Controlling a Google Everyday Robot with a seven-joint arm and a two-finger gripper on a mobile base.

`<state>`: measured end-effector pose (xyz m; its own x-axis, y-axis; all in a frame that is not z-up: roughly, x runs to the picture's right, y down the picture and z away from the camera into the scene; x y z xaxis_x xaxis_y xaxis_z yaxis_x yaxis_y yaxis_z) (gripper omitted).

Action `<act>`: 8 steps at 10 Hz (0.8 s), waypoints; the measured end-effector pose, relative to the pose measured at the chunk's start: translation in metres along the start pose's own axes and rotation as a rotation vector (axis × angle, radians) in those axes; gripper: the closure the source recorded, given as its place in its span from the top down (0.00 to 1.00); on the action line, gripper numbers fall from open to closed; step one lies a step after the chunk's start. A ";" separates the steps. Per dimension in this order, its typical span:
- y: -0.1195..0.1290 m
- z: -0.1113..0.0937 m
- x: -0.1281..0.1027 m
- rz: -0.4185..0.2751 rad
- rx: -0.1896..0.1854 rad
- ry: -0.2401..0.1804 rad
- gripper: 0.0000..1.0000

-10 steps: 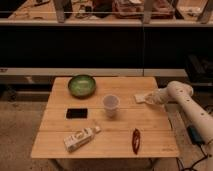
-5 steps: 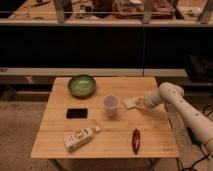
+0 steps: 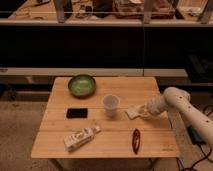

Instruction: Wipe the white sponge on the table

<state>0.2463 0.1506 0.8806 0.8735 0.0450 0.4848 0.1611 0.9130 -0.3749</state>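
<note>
The white sponge (image 3: pixel 132 111) lies flat on the light-wood table (image 3: pixel 150 90), right of centre, close to the right of the translucent cup (image 3: pixel 111 105). My gripper (image 3: pixel 142 112) reaches in from the right on a white arm. It is down at the table top, shut on the sponge's right edge. The sponge sticks out to the left of the gripper and rests on the wood.
A green bowl (image 3: pixel 81 85) stands at the back left. A black phone (image 3: pixel 77 113) lies at the left middle. A white labelled bottle (image 3: pixel 80 138) lies on its side near the front. A red chili-like object (image 3: pixel 136 140) lies at the front right.
The gripper and the sponge have moved together across the table: first left toward the cup, then toward the front edge. Nothing else moved.
</note>
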 end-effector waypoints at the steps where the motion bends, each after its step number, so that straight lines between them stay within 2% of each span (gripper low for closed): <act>1: 0.005 -0.008 0.009 0.017 0.008 0.019 0.00; 3: 0.009 -0.023 0.036 0.061 0.035 0.073 0.00; 5: 0.003 -0.034 0.075 0.133 0.076 0.133 0.00; 8: -0.028 -0.036 0.105 0.198 0.142 0.162 0.00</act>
<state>0.3503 0.1155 0.9132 0.9453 0.1728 0.2766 -0.0754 0.9410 -0.3300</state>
